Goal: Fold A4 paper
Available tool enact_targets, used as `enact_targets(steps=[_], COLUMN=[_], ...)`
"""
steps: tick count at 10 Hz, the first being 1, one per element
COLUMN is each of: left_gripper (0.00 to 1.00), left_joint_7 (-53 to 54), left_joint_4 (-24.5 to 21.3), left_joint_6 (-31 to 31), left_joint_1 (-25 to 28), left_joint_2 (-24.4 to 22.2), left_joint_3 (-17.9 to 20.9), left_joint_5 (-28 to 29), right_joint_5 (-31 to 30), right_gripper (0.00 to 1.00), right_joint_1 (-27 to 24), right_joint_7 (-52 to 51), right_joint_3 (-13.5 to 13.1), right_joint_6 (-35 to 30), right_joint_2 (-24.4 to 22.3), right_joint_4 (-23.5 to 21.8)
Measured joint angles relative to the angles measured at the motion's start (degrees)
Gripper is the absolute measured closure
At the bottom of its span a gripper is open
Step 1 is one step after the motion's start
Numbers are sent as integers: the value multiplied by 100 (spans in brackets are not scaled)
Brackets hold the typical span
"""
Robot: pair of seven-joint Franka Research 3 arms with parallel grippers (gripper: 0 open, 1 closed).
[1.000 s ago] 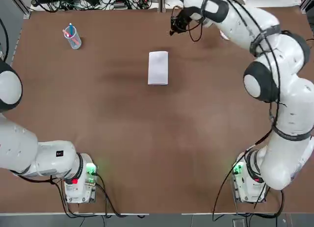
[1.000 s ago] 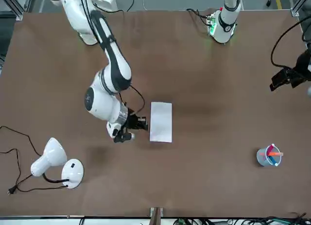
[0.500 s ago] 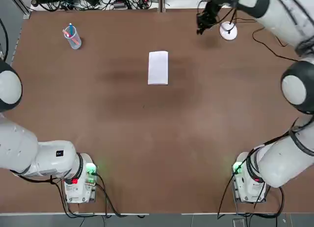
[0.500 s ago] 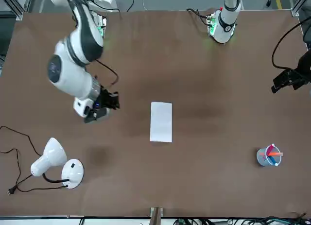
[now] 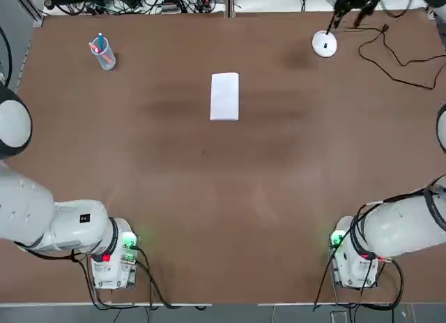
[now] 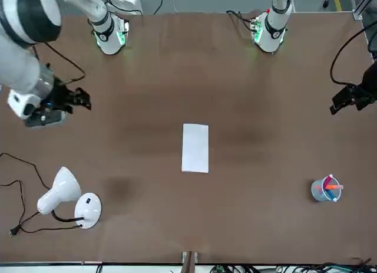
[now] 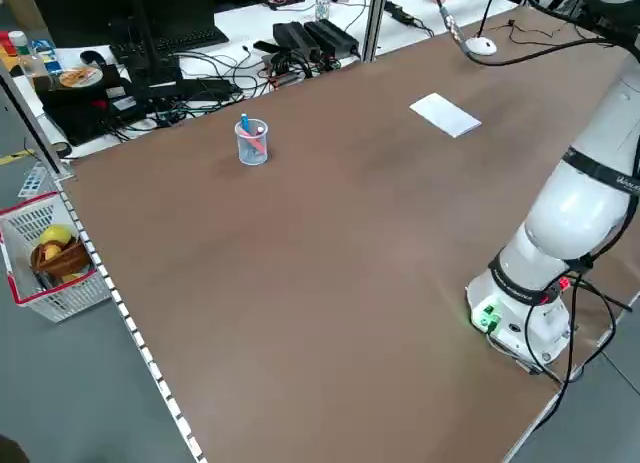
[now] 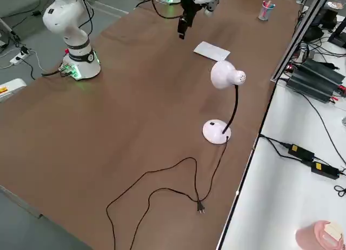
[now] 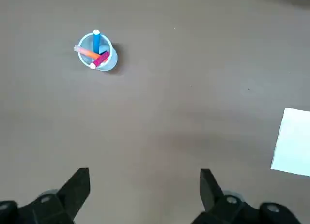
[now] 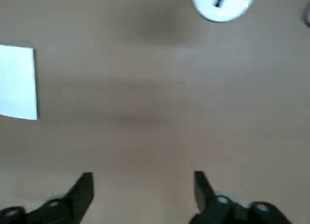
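The top view looks straight down on the desk (image 5: pixel 209 197) from above the arm bases. The front view faces them from across it. Both share the folded A4 paper (image 5: pixel 224 96) at mid-desk. The side views look diagonally from raised corners, one nearest a pen cup (image 7: pixel 251 142), the other a lamp (image 8: pixel 224 99). Both wrist views hang high over the desk.

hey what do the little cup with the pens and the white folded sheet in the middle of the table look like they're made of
The cup looks like clear, blue-tinted plastic: the pens show through its wall, though glass is possible. The A4 paper looks like plain matte paper: thin, flat, white, with no shine.
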Motion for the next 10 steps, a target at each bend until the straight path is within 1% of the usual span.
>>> enact_targets(steps=[2, 3, 5, 10], left_gripper=[0, 0, 0, 0], left_joint_7=[0, 5, 6, 6], left_joint_4=[10, 11, 11, 11], left_joint_6=[0, 0, 0, 0], left_joint_1=[-3, -5, -5, -2], left_joint_2=[0, 0, 0, 0], left_joint_3=[-3, -4, -4, 2], left_joint_5=[0, 0, 0, 0], right_joint_5=[-60, -88, -308, -688], right_gripper=[0, 0, 0, 1], right_joint_1=[-588, -773, -824, -819], right_joint_7=[-21, -45, -36, -28], right_joint_3=[-4, -4, 24, 80], right_joint_6=[-377, -505, -703, -709], right_joint_2=[-2, -1, 2, -165], right_joint_4=[411, 513, 696, 1109])
